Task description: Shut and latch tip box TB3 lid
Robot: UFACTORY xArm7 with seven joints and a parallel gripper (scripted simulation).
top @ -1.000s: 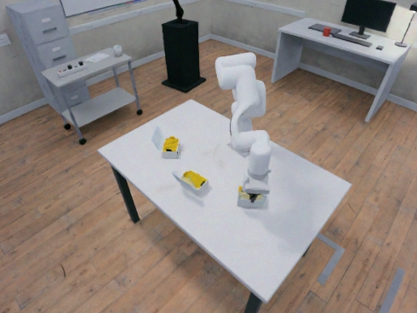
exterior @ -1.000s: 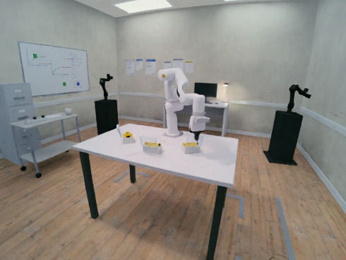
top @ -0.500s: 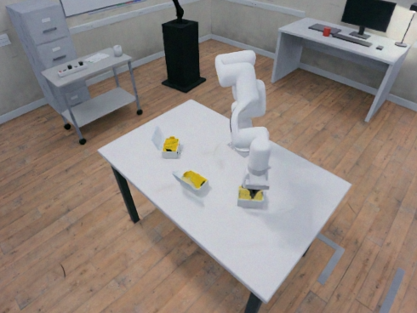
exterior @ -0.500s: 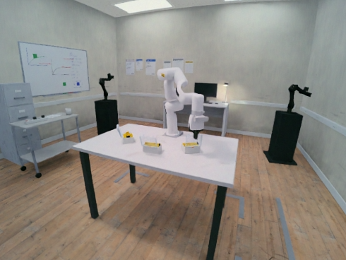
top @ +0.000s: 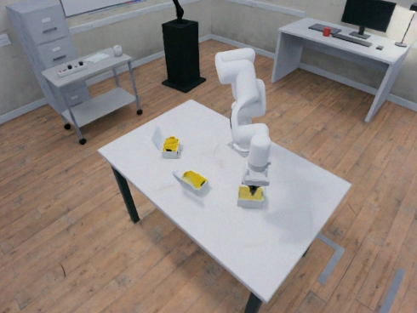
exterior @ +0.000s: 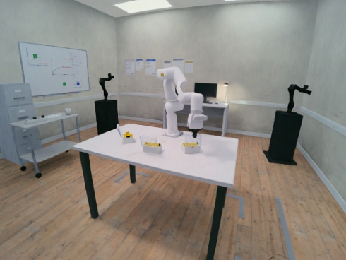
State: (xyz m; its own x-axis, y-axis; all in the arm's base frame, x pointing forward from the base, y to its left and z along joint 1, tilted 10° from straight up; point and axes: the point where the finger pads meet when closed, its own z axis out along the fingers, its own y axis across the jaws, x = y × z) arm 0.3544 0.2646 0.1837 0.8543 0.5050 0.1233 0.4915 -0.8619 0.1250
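Note:
Three white tip boxes with yellow tip racks stand on the white table. The left box (top: 171, 147) has its lid upright and open; it also shows in the exterior view (exterior: 128, 138). The middle box (top: 192, 180) is turned at an angle with its lid open (exterior: 152, 145). The right box (top: 250, 196) sits under my gripper (top: 254, 189). My gripper is shut on nothing, points straight down, and its fingertips hang just over this box's yellow rack. In the exterior view the gripper (exterior: 194, 134) is at the clear lid of the right box (exterior: 191, 148), which still stands up. I cannot read any box labels.
The arm's base (top: 242, 146) stands on the table behind the right box. The table's right edge (top: 346, 184) is a short way from that box. A cart (top: 91, 85), a black pedestal (top: 182, 53) and a desk (top: 340, 47) stand apart on the floor.

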